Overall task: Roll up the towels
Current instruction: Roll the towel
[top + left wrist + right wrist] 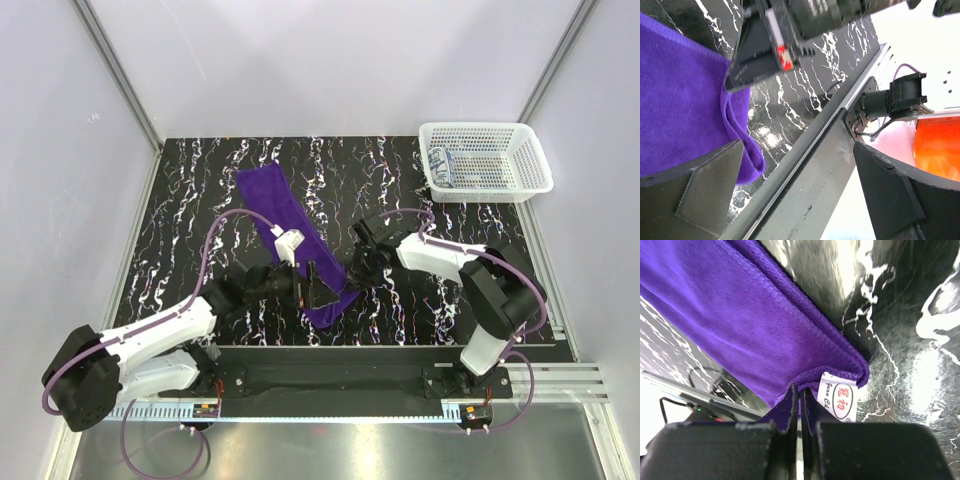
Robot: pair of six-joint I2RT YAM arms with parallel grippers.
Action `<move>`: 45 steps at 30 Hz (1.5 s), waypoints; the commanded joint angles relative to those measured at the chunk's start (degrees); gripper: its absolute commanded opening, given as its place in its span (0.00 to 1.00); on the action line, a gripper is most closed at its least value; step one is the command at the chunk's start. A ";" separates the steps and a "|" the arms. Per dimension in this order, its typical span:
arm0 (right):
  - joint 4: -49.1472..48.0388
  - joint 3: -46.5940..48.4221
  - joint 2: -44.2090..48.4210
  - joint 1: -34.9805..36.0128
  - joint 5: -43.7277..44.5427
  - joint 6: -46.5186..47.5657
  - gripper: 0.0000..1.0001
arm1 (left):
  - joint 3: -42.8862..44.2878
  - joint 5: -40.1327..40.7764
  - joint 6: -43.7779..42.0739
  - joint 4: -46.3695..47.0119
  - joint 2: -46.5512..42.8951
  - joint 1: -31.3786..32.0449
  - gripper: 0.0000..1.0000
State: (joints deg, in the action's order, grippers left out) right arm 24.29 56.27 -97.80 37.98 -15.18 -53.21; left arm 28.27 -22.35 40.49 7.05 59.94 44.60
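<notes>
**State.** The right claw [800, 399] is pressed together on a corner of the purple towel [750, 325], and the sewn label [838, 402] sits just beside its tips. The left claw [797, 150] is spread wide and holds nothing. One finger [705, 190] lies over the same end of the towel, while the other hangs short of the edge of the table [190, 220].

**Location.** The purple towel lies as a long folded strip, running away from both claws, with its near end between them. The patterned towel [446, 166] sits in the basket [485, 127], well beyond the right claw.

**Step in hand.** This is probably the start of the roll at the near end. Only one corner is gripped, so the roll is likely to skew if it starts now.

**Procedure.**
- Bring the left claw onto the opposite corner, at the same depth along the edge as the right claw.
- Close it on all layers of the fold, not just the top one.
- Turn both corners over together, low to the table, so the first turn is tight and square.
- Tuck the label inside the roll.
- Advance both claws evenly — a lead on either side is likely to produce a cone.
</notes>
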 commanded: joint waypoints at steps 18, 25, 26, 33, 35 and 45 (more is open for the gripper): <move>4.53 9.64 -0.98 -2.56 4.55 2.76 0.00 | 2.84 -3.75 -1.47 6.04 1.05 0.40 0.97; 0.41 9.04 -9.95 -2.64 2.27 3.20 0.00 | 4.42 -5.16 -1.20 10.96 4.39 2.77 0.97; -0.03 8.86 -11.17 -2.64 2.09 3.03 0.00 | 4.51 -4.99 -1.20 12.36 5.87 3.56 0.97; -1.00 7.63 -13.91 -2.64 2.08 3.46 0.00 | 5.65 -4.99 -0.94 17.73 14.58 6.20 0.95; -0.83 7.36 -14.09 -2.64 2.17 3.64 0.00 | 7.14 -4.46 -1.73 16.69 16.95 6.90 0.95; -0.82 3.59 -12.51 -2.64 2.61 4.26 0.00 | 5.66 6.87 -2.87 10.88 18.98 8.31 0.89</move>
State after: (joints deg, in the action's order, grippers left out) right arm 21.71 63.72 -108.31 35.07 -17.41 -50.76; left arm 34.24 -21.26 39.05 17.47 79.88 52.77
